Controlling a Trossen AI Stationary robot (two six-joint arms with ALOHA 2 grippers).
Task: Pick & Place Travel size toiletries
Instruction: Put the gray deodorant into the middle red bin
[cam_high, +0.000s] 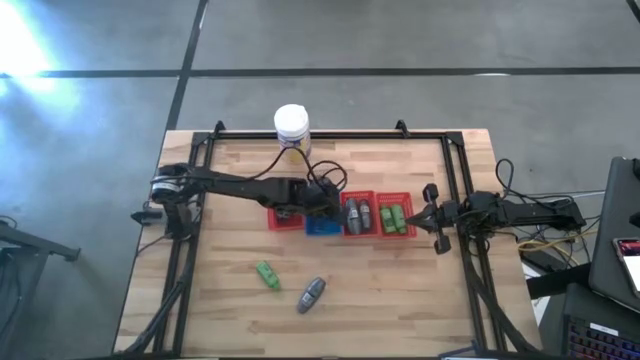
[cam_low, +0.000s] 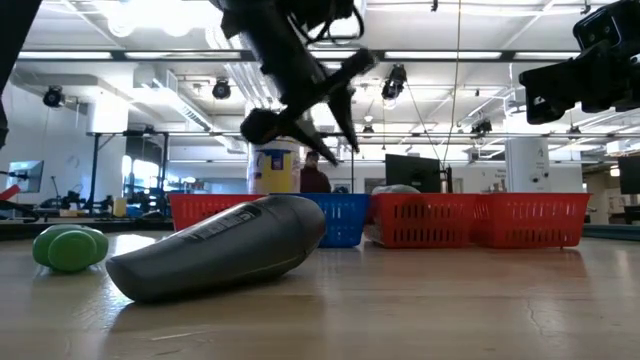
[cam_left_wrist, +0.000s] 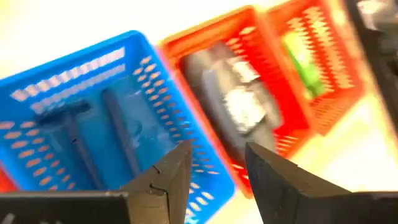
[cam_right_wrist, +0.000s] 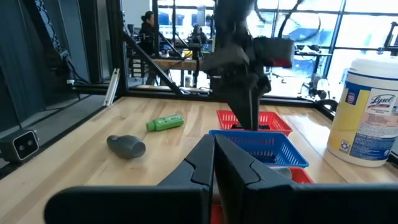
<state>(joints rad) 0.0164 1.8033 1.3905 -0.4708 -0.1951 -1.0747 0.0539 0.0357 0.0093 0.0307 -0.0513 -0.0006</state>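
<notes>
A green tube (cam_high: 267, 275) and a grey tube (cam_high: 312, 293) lie on their sides on the bare table near the front; they also show in the low view, green (cam_low: 70, 248) and grey (cam_low: 220, 245). Grey tubes (cam_high: 358, 213) lie in one red basket (cam_high: 358, 196) and green tubes (cam_high: 395, 217) in the red basket to its right. My left gripper (cam_high: 325, 205) hangs open and empty above the blue basket (cam_high: 320, 230), over its right rim (cam_left_wrist: 186, 124). My right gripper (cam_high: 428, 212) is shut and empty at the right end of the basket row.
A large white jar (cam_high: 292, 128) with a yellow label stands at the table's far edge. A third red basket (cam_high: 283, 218) stands left of the blue one. Thin dark things (cam_left_wrist: 93, 137) lie in the blue basket. Bare wood lies around the two loose tubes.
</notes>
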